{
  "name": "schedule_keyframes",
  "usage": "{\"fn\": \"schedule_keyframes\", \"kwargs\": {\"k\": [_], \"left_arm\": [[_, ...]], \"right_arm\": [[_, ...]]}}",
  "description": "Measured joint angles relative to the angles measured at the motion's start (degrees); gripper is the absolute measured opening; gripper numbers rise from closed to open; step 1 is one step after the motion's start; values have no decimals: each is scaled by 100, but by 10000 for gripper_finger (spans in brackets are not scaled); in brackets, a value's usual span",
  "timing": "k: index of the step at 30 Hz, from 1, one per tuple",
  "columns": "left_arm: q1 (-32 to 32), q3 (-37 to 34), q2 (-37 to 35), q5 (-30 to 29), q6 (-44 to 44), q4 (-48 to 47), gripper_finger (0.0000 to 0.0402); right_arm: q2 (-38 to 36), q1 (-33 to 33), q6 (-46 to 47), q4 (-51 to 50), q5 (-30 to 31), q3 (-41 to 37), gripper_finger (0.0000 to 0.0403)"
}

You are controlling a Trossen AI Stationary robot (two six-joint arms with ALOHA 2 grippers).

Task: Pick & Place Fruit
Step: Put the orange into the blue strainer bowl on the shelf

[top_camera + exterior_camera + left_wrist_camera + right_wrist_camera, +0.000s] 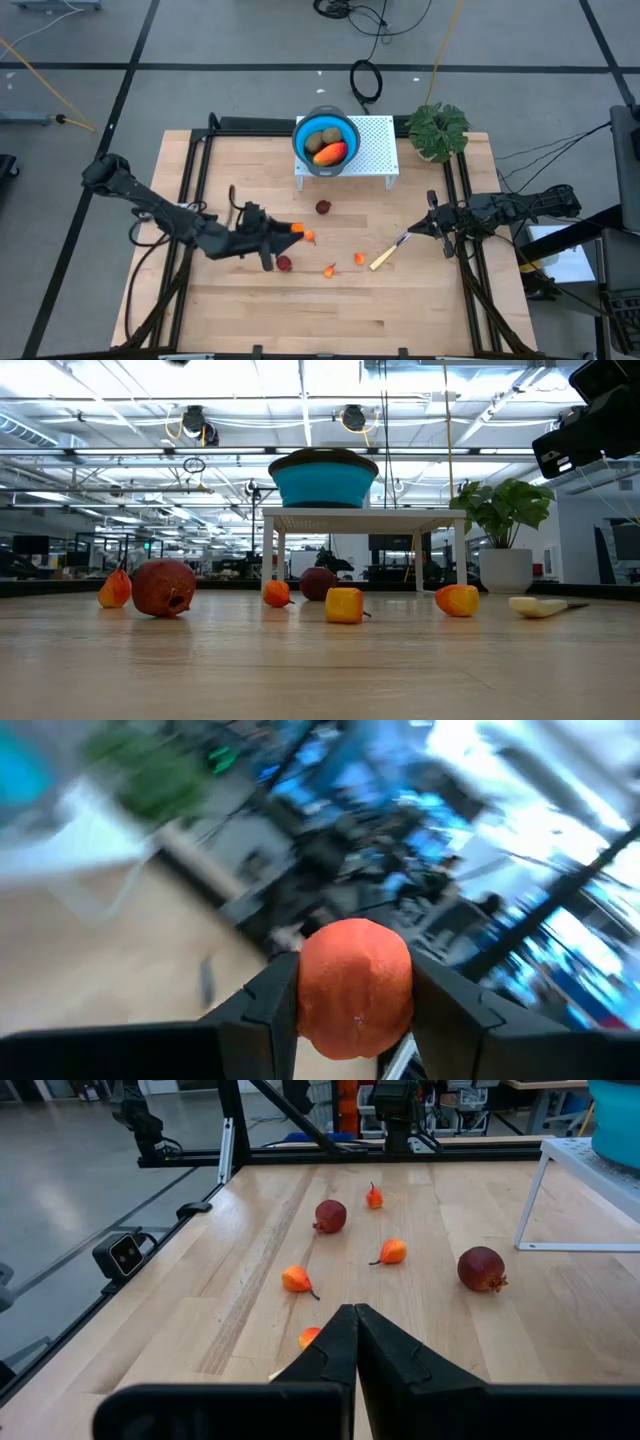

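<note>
My left gripper (292, 231) is over the table's middle, shut on a small orange fruit (355, 985). Several more orange bits lie on the wood (309, 238) (331, 269) (360, 258). Two dark red balls rest on the table, one (284, 263) beside my left gripper and one (323, 207) in front of the rack. The blue bowl (326, 146) sits on a white rack and holds brownish-green ovals and the long red-orange piece (330, 153). My right gripper (414, 231) is shut and raised at the right side, touching nothing. My left gripper pinches the small orange fruit (352, 970) between its two fingers, one on each side of it. The fingers (270, 995) come at it about level, pointing toward the table's right. The fruit is lifted clear of the table.
A yellow-handled knife (385, 258) lies on the wood just below my right gripper. A potted green plant (438, 130) stands at the far right corner beside the white rack (375, 150). A black frame runs along the table's left and right sides. Bare wood spreads along the near edge.
</note>
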Motion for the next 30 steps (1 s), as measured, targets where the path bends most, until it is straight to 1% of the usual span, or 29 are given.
{"fn": "schedule_keyframes", "kwargs": {"k": [3,8,11,14,20,23,25,30], "left_arm": [[123,0,0,574,1112,691,148],[325,0,1,1497,2608,1441,147],[459,0,2,2028,3373,1738,147],[607,0,2,2474,3961,2012,147],[864,0,2,3332,4734,2329,147],[932,0,2,3599,5111,2384,148],[968,0,2,3707,5198,2396,148],[990,0,2,3729,5100,2409,147]], "right_arm": [[0,0,0,0,0,0,0],[0,0,-42,0,0,0,0],[0,0,-43,-2,0,0,0],[0,1,-44,-2,1,0,0],[0,1,-44,-11,1,0,0],[0,2,-44,-13,1,0,0],[0,2,-44,-17,0,0,0],[0,0,-44,-18,2,0,0]]}}
